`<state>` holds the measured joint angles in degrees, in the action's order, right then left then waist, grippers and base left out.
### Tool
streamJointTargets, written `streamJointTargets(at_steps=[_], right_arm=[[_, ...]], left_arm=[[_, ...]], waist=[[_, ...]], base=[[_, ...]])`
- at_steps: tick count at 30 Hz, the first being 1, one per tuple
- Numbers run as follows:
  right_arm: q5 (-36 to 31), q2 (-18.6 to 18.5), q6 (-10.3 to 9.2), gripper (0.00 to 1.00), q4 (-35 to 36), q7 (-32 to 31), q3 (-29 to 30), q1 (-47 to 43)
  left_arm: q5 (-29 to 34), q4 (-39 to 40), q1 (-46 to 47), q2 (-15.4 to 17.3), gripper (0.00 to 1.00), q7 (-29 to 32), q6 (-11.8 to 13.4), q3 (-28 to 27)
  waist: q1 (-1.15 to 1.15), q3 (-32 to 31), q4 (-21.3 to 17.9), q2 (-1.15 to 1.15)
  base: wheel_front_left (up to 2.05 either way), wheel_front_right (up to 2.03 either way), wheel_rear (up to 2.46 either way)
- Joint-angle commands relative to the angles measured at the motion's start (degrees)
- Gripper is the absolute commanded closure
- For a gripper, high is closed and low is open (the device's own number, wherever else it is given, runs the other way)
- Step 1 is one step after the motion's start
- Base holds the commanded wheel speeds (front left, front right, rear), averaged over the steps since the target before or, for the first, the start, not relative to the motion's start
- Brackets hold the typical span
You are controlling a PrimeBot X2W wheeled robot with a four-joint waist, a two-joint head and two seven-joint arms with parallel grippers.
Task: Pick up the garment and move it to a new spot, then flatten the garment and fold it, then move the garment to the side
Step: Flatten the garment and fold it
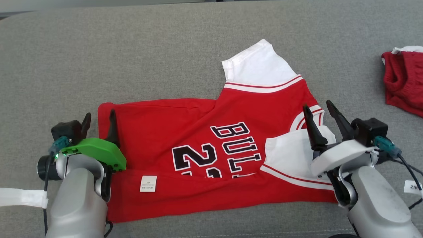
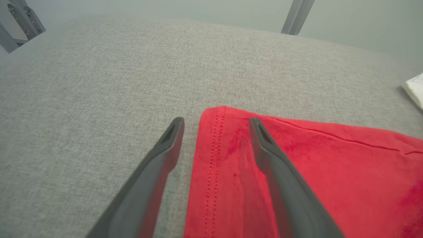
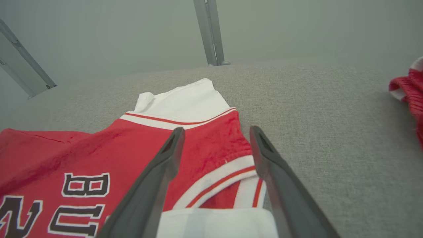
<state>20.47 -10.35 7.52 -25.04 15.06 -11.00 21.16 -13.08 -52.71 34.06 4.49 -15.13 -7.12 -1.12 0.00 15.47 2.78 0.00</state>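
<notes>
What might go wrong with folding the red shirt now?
1. The left gripper and the right gripper are both open, so the shirt lies loose and its folded near edge might flop open.
2. The far white sleeve sticks out, so the next fold may come out crooked.
3. Other red clothes lie off to the right, and sliding the shirt that way might bump them.

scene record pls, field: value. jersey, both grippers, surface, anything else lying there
surface: grey fabric
jersey: red and white, lying sideways, near edge folded over, label showing
far sleeve: spread out flat
near sleeve: folded onto the front
left gripper: open, at the hem end, holding nothing
right gripper: open, at the collar end, holding nothing
red cloth: far right, apart from the jersey
</notes>
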Motion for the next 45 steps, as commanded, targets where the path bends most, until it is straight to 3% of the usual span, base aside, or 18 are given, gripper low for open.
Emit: streamJointTargets(at_steps=[1, 4, 8, 11, 12, 14, 15, 16, 32, 34, 35, 36, 45], right_arm=[[-0.04, -0.65, -0.09, 0.00, -0.20, 0.09, -0.28, 1.59], [-0.28, -0.96, -0.08, 0.00, -1.62, 0.09, -1.54, 5.08], [-1.11, -1.89, -0.08, 0.00, -5.31, 0.09, -3.70, 11.49], [-1.70, -2.02, -0.08, 0.00, -9.11, -0.13, -5.34, 16.21], [-1.64, -2.03, -0.09, 0.00, -10.41, -0.23, -5.57, 17.86], [-1.88, -2.13, -0.09, 0.00, -13.58, -1.42, -6.03, 20.84], [-1.80, -1.96, -0.09, 0.00, -14.79, -1.65, -6.17, 22.42], [-1.56, -1.85, -0.09, 0.00, -16.16, -2.01, -6.12, 24.04], [-4.99, -1.14, -0.09, 0.00, -36.01, -9.68, -8.71, 42.85], [-4.95, -0.63, -0.09, 0.31, -38.01, -10.42, -9.00, 43.87], [-4.94, -0.62, -0.09, 0.57, -38.74, -10.18, -9.12, 44.31], [-5.05, -0.52, -0.09, 1.00, -39.47, -10.24, -9.41, 44.51], [-6.06, -2.27, -0.10, 1.00, -42.78, -2.87, -8.39, 47.15]], left_arm=[[-0.03, -0.18, 1.66, 0.61, 0.00, 0.04, -0.27, -0.16], [0.15, -1.15, 3.46, 0.79, 0.00, 0.03, -0.28, -0.29], [0.28, -2.01, 5.34, 0.47, 0.18, 0.04, -0.33, -0.22], [0.11, -2.68, 6.06, 0.17, 0.25, 0.04, -0.35, -0.37], [0.02, -2.76, 6.20, -0.01, 0.44, 0.04, -0.36, -0.30], [-0.09, -2.82, 6.33, -0.35, 0.61, 0.08, -0.37, -0.19], [-0.10, -2.68, 6.41, -0.52, 0.90, 0.08, -0.38, -0.03], [-0.01, -2.46, 6.49, -0.69, 1.00, 0.08, -0.35, 0.25], [-5.56, 2.25, 9.77, -1.55, 1.00, 0.08, -0.42, 9.43], [-6.67, 2.35, 9.84, -1.53, 1.00, 0.08, -0.42, 10.23], [-7.06, 2.36, 9.87, -1.51, 1.00, 0.08, -0.42, 10.56], [-7.27, 2.36, 9.89, -1.48, 1.00, 0.09, -0.40, 10.83], [-6.48, 3.01, 8.80, -1.39, 1.00, 0.08, -0.24, 9.57]], waist=[[0.00, 2.53, -0.74, 0.00], [0.00, 4.34, -0.58, 0.00], [0.00, 6.07, 0.16, 0.00], [0.00, 6.88, 0.86, 0.00], [0.00, 7.10, 1.12, 0.00], [0.00, 7.44, 1.68, 0.00], [0.00, 7.64, 1.99, 0.00], [0.00, 7.90, 2.32, 0.00], [0.00, 13.42, 7.62, 0.00], [0.00, 13.59, 7.99, 0.00], [0.00, 13.66, 8.14, 0.00], [0.00, 13.72, 8.25, 0.00], [0.00, 12.33, 7.58, 0.00]], base=[[0.00, 0.00, 0.00], [0.00, 0.00, 0.00], [0.00, 0.00, 0.00], [0.00, 0.00, 0.00], [0.00, 0.00, 0.00], [0.00, 0.00, 0.00], [0.00, 0.00, 0.00], [0.00, 0.00, 0.00], [0.00, 0.00, 0.00], [0.00, 0.00, 0.00], [0.00, 0.00, 0.00], [0.00, 0.00, 0.00], [0.00, 0.00, 0.00]])
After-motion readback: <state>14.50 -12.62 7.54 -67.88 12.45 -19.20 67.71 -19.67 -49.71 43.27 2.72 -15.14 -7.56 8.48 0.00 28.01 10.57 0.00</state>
